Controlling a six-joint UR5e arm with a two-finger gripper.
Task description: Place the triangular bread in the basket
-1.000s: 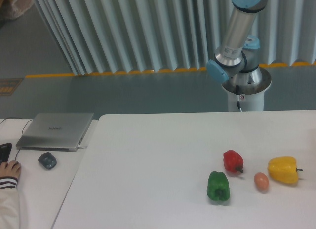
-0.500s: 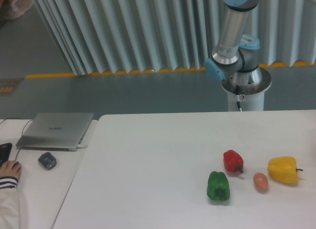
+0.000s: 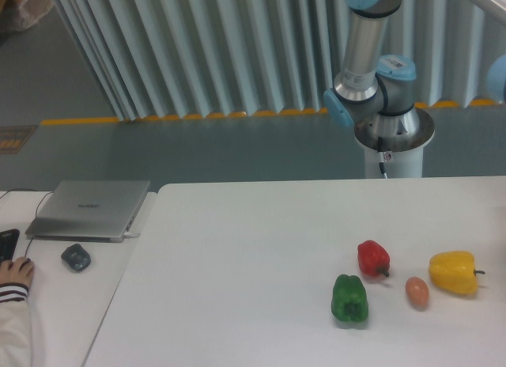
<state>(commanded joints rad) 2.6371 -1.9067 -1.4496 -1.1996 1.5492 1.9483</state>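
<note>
Even, diffuse light fills the scene, fairly bright and slightly cool in tone. The white worktop [image 3: 261, 256] reads pale and nearly washed out, though without hard glare. The green pepper [image 3: 349, 298], red pepper [image 3: 372, 258], small tan egg-shaped thing [image 3: 417, 292] and yellow pepper [image 3: 454, 272] cast only faint, soft shadows close beneath them, suggesting overhead lighting. Small highlights gloss the peppers. The whole picture is mildly soft and low in detail, with slight compression noise. The pincer is out of view.

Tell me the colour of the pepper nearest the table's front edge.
Green. The pepper shows clearly in the fixed camera view, just ahead of the red pepper.
</note>
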